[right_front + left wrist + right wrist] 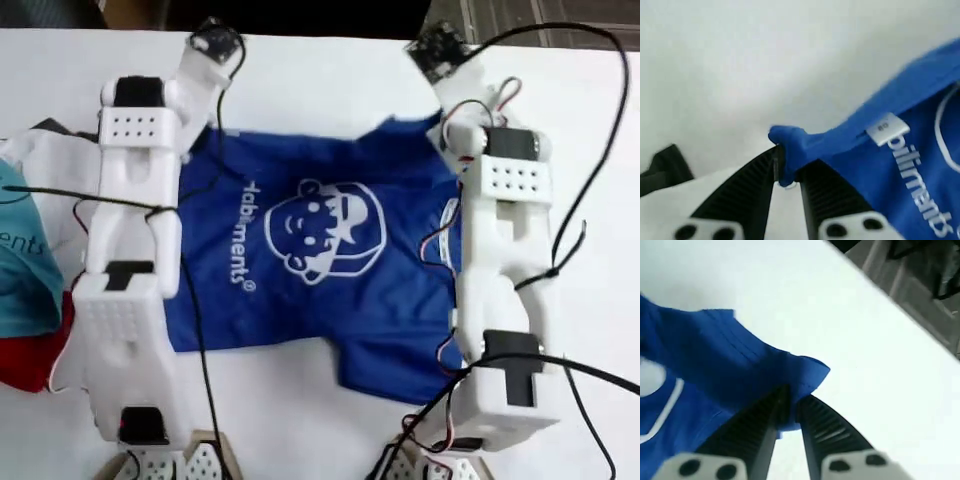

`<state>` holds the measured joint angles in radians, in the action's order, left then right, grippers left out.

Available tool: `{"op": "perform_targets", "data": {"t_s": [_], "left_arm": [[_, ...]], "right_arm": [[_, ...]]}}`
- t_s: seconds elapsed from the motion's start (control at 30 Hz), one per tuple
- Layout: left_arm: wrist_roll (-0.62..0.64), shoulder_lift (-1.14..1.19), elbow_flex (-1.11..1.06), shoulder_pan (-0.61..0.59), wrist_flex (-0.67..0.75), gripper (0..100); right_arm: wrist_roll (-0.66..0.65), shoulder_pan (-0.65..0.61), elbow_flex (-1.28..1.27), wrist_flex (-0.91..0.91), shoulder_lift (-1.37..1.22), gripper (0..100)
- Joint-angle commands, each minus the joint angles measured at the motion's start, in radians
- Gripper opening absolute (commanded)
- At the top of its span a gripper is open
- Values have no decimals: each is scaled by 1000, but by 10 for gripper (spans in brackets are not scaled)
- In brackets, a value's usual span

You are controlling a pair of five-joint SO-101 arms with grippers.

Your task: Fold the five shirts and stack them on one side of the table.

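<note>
Across frame centre, shirt: a blue shirt (320, 280) is lying spread flat on the white table (330, 80), print facing up, stretching sideways between the two arms.
Left gripper: the left gripper (786, 165) is closing tight on a bunched corner of the blue cloth, near a small white tag (885, 129); the jaws are showing almost no gap beyond the fabric itself.
Right gripper: the right gripper (790, 401) is pinching a folded-over edge of the same shirt, seemingly at a sleeve end; the jaws are nearly meeting, with cloth between them.
Left edge of frame, other shirts: a teal one (25, 270), a red one (30, 365) and a white one (40, 160) are lying heaped together, partly under the arm there.
Step in hand: judging by the two grips along the shirt's upper edge, the first fold is being set up; nothing is looking folded yet.
Next move: both arms are needing to lift together, keeping the edge taut between them, and carry it toward the lower edge of the frame so that it lands square on the opposite side.
Risk: the small pinches are looking liable to slip if one arm is pulling ahead of the other.
</note>
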<state>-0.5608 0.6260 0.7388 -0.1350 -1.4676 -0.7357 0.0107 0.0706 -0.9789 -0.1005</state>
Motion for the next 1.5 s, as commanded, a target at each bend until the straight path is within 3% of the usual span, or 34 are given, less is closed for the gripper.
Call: {"op": "perform_targets", "data": {"t_s": [0.0,0.2,0.33,0.57,0.93,1.27,1.47], "left_arm": [[-63,26,59,-12,-129,24],[-98,57,61,-17,-285,24],[-92,23,35,-21,-318,24],[-101,-183,-274,-31,-313,24],[-130,-600,-937,-32,-143,24],[-161,-787,-1222,-38,-91,24],[-193,-787,-1360,-130,12,24]], "right_arm": [[2,-22,54,-107,-7,22],[0,-21,54,-315,-4,22],[0,-24,54,-455,-4,22],[0,-25,-31,-608,171,22],[-120,5,-574,-579,691,22],[-213,84,-872,-542,943,22],[-213,108,-988,-522,981,22]]}}
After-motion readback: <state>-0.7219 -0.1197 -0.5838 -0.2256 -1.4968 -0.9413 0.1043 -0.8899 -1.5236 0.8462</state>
